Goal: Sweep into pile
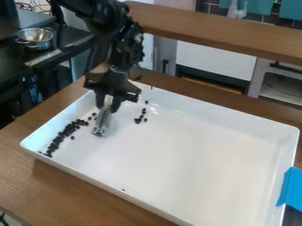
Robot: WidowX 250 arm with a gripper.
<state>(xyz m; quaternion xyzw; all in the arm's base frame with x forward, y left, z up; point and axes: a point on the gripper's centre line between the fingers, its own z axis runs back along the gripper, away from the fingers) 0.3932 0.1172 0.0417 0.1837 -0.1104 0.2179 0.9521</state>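
The gripper [108, 104] is clamped on the tool [102, 122], head down, likely so it can sweep. Beans [63, 134] line the tray's [233, 111] left side, others lie apart; its raised rim should contain them.

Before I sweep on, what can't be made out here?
- Black bits: camera view, too small to identify.
- Metallic tool, top end: camera view, hidden by the gripper.
- White tray, nearest corner: camera view, cut off by the lower edge.
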